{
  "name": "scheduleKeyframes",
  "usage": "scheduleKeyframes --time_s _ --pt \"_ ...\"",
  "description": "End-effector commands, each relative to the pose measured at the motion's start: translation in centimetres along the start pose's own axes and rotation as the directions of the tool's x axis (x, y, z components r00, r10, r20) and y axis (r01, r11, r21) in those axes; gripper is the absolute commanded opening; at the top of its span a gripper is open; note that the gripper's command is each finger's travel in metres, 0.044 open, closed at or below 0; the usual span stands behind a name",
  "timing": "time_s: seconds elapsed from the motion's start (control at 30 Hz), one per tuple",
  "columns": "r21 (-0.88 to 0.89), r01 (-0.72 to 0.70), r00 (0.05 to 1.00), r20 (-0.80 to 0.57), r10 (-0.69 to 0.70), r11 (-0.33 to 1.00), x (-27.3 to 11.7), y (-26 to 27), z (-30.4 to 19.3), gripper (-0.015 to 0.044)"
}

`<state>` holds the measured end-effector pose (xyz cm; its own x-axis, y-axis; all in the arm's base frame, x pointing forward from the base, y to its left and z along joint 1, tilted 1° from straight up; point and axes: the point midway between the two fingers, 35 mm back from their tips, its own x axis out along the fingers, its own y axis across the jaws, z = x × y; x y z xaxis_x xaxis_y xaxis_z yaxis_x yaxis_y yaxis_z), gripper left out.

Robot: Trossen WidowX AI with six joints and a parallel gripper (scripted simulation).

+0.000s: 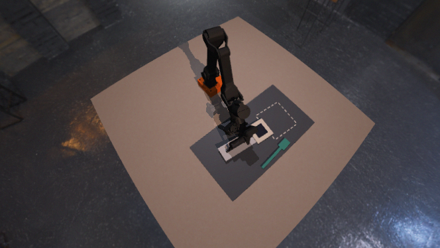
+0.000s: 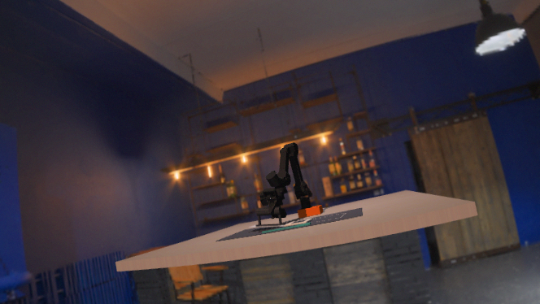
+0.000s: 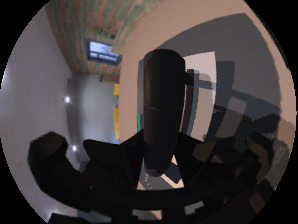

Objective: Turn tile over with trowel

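The tile [image 1: 262, 130] [image 2: 301, 221] lies on the mat [image 1: 228, 186], its dark square facing up, just outside the dashed outline [image 1: 295, 123]. My gripper [image 1: 245, 135] [image 2: 269, 210] [image 3: 157, 129] is shut on the thick dark handle of the trowel [image 1: 225, 153] [image 3: 202, 62]. The trowel's pale rectangular blade is roughly level, at or just above the mat. The blade's end nearer the tile lies close to or against the tile's side; my gripper partly covers that place, and whether the blade is under the edge cannot be told.
A teal long-handled tool with a small square head [image 1: 273, 156] [image 2: 285, 228] lies on the mat near its front right edge. The arm's orange base [image 1: 210, 87] [image 2: 310, 211] stands behind the mat on the table [image 1: 142, 109]. The outline holds nothing.
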<state>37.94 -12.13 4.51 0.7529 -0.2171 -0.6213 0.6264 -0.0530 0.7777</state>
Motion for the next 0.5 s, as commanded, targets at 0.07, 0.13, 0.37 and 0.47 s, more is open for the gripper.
scheduleKeyframes --time_s 0.07,0.13,0.37,0.47 --pt "-0.006 -0.004 1.000 -0.023 0.003 1.000 -0.2 0.1 -1.7 0.0000" --pt "-0.005 -0.004 1.000 -0.023 0.004 1.000 -0.2 0.1 -2.0 0.0000" --pt "-0.004 -0.005 1.000 -0.023 0.005 1.000 -0.3 0.1 -2.9 0.0000" --pt "-0.004 -0.005 1.000 -0.023 0.005 1.000 -0.3 0.1 -2.9 0.0000"
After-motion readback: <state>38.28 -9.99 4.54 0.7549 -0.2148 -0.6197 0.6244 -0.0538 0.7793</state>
